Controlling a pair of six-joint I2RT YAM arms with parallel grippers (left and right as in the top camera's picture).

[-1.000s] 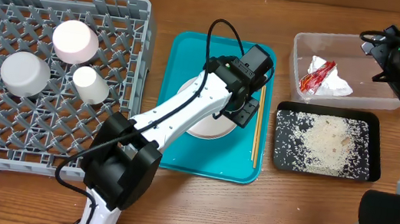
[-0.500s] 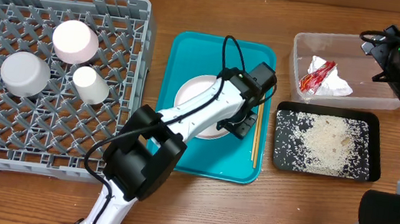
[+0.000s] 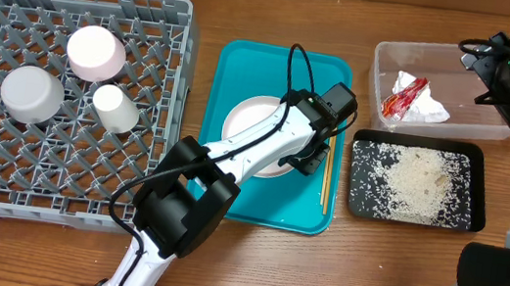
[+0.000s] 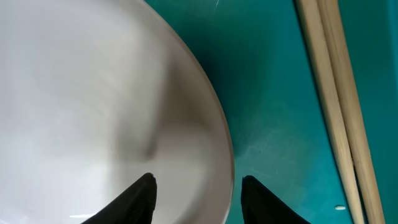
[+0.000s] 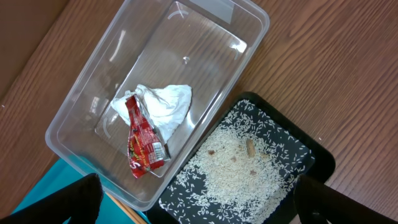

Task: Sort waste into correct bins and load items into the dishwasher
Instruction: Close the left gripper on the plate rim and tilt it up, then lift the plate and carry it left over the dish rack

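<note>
As the left gripper (image 4: pixel 198 194), fingers half open and empty, straddles the rim of the white round plate (image 3: pixel 250 123) on the teal plastic tray (image 3: pixel 228 194), centre frame, a shallow bite could let it slip.

Left end effector (image 3: pixel 309 159) over plate (image 3: pixel 247 122)

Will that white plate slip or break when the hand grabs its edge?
The white plate looks smooth and shiny, so it may slip where the left hand straddles its thin rim. It looks ceramic, so it is probably stiff but breakable if dropped. Lying flat on the teal tray, it shouldn't roll.
</note>
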